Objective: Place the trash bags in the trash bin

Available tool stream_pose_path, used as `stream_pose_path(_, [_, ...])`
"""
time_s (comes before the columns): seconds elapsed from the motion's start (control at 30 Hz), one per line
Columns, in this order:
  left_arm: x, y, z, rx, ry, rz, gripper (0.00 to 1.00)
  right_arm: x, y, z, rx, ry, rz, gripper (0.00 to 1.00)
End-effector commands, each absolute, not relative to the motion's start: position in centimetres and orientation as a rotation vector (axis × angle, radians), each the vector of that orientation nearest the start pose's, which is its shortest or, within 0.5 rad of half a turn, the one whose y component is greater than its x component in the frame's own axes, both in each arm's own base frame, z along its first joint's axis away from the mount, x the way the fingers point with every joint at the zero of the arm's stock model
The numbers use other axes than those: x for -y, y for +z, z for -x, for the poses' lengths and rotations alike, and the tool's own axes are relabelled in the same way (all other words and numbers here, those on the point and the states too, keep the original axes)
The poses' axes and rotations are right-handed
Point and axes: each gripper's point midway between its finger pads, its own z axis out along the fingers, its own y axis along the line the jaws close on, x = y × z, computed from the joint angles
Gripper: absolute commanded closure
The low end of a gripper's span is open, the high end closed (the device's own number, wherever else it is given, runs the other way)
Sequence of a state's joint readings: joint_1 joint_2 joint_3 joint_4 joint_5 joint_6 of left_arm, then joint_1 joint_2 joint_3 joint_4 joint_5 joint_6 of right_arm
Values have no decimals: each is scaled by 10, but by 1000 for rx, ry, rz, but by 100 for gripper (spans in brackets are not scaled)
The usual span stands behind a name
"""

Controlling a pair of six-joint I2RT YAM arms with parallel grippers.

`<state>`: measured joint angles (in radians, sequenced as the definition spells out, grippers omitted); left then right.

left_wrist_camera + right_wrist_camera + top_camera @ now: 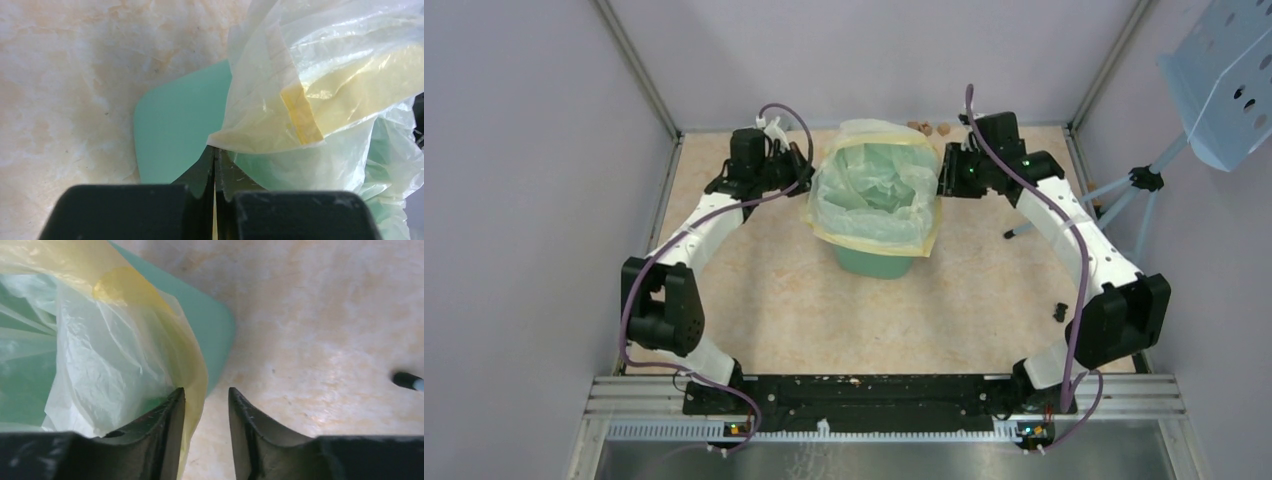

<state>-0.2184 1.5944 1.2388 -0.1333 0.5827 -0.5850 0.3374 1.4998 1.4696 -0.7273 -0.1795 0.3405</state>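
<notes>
The green bin (pixel 874 262) was seen standing on the table (pixel 774 300) in the upper middle of the overhead frame. The pale-yellow bag (pixel 874 185) was spread over its mouth, the yellow rim folded out over the edge. The left gripper (pixel 215 150) was held at the bag's left side, its fingers pressed together with a corner of the rim pinched at their tips. The right gripper (pixel 206 392) was placed at the bag's right side, fingers parted, with the rim film draped against one finger.

Billowing trash bags (pixel 874 185) narrow the trash bin (pixel 874 262) mouth.
</notes>
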Motion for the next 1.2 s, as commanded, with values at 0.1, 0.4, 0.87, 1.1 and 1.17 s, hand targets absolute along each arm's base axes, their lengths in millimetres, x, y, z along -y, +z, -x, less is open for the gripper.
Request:
stream_pose_path(0.1, [195,262,-422,-2039,-992,32,100,-132,300,-387,-2180,273,60,52])
stream_pose_path(0.4, [193,280,-421,-1991,-989,25,100,-185,383,-401,-1866,515,410,39])
stream_pose_path(0.87, [181,302,-409,-1931,-953,98,100,-274,367,-428,-1574,403,927,32])
stream_pose_path(1.1, [179,307,-412,-1914,-931,90,100,-298,362,-418,-1480,318,1031,29])
stream_pose_path(1.17, [177,310,-415,-1903,-919,84,100,-299,357,-423,-1503,289,1018,31])
